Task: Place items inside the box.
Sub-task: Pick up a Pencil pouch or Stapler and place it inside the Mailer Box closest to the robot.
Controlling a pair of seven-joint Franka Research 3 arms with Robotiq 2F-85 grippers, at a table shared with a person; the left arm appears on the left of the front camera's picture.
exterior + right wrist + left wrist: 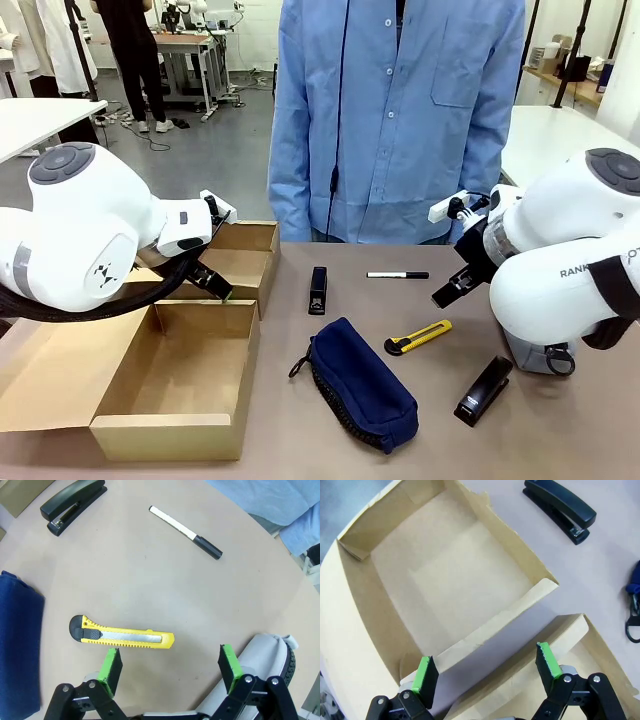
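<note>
left jaws: wide apart, empty, over box [165,440] | right jaws: wide apart, empty, well above table, near knife [122,637] | pouch [362,385], pen [397,274], far stapler [318,290], near stapler [484,390], knife: on table [560,445], outside box

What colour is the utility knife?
The plastic utility knife is yellow with a black end; clearest in the right wrist view.
</note>
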